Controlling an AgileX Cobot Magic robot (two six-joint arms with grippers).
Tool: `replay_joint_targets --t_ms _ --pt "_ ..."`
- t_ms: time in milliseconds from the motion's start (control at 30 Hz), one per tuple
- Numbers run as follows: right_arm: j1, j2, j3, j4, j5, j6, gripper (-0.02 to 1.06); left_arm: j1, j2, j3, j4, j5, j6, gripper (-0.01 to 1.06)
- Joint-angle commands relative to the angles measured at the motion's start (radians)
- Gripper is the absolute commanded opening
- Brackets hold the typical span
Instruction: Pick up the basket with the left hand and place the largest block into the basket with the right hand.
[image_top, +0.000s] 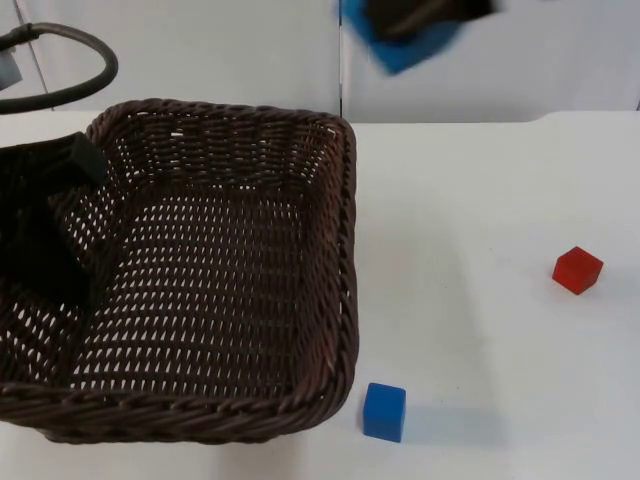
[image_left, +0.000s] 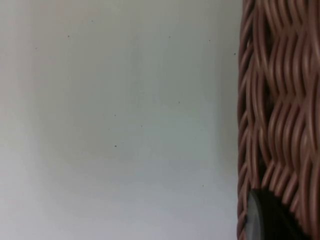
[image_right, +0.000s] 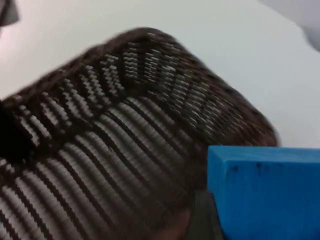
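- Nearest, at the lower edge of the top view, a small blue cube (image_top: 384, 411) stands on the white table (image_top: 480, 330), just beside the lower right corner of the basket (image_top: 230, 270).
- Filling the left and middle of that view, the dark brown wicker basket sits with its open mouth toward the camera, and nothing lies on its woven floor.
- At the basket's left wall the left gripper (image_top: 60, 205) is clamped on the rim, one black finger inside the basket and the arm reaching in from the frame's left edge.
- From the left wrist camera, the wicker wall (image_left: 277, 110) stands right against a black fingertip (image_left: 267, 217), with bare table beside it.
- Farther right, at mid height near the right edge of the top view, a small red cube (image_top: 577, 270) rests on the table, well apart from the basket and from the blue cube.
- Farthest, at the upper edge of the top view right of centre, the right gripper (image_top: 415, 20) grasps the large blue block (image_top: 412, 46) in the air before the grey partition wall (image_top: 230, 60), beyond the basket's far right corner.
- Seen from the right wrist camera, the large blue block (image_right: 265, 192) sits between the fingers, and the basket's interior (image_right: 110, 150) lies below it.
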Motion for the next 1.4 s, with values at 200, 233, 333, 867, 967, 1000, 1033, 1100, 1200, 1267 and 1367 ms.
replay_joint_targets --t_ms 200,233,333,867,967,1000,1033,1100,1200,1267,1367 --pt "0.045 0.259 -0.215 0.005 0.043 -0.010 0.00 0.001 -0.010 0.001 -0.017 -0.006 -0.005 0.00" --pt "0.053 0.283 -0.231 0.009 0.043 -0.010 0.00 0.001 -0.010 0.001 -0.017 -0.006 -0.005 0.00" --pt "0.055 0.333 -0.262 0.007 0.043 -0.010 0.00 0.001 -0.010 0.001 -0.017 -0.006 -0.005 0.00" --pt "0.067 0.446 -0.274 0.056 0.074 -0.010 0.13 0.001 -0.010 0.001 -0.017 -0.010 -0.005 0.00" --pt "0.067 0.446 -0.274 0.056 0.074 -0.010 0.30 0.001 -0.010 0.001 -0.017 -0.010 -0.005 0.00" --pt "0.067 0.446 -0.274 0.056 0.074 -0.010 0.41 0.001 -0.010 0.001 -0.017 -0.010 -0.005 0.00" --pt "0.067 0.446 -0.274 0.056 0.074 -0.010 0.51 0.001 -0.010 0.001 -0.017 -0.010 -0.005 0.00" --pt "0.067 0.444 -0.274 0.056 0.076 -0.010 0.64 0.001 -0.010 0.001 -0.017 -0.010 -0.005 0.00" --pt "0.067 0.422 -0.274 0.049 0.112 -0.008 1.05 0.001 -0.010 0.001 -0.017 -0.010 -0.005 0.00" --pt "0.067 0.411 -0.274 0.049 0.122 -0.011 1.05 0.001 -0.010 0.001 -0.017 -0.010 -0.005 0.00" --pt "0.067 0.364 -0.274 0.049 0.131 -0.011 1.05 0.001 -0.010 0.001 -0.017 -0.010 -0.005 0.00"
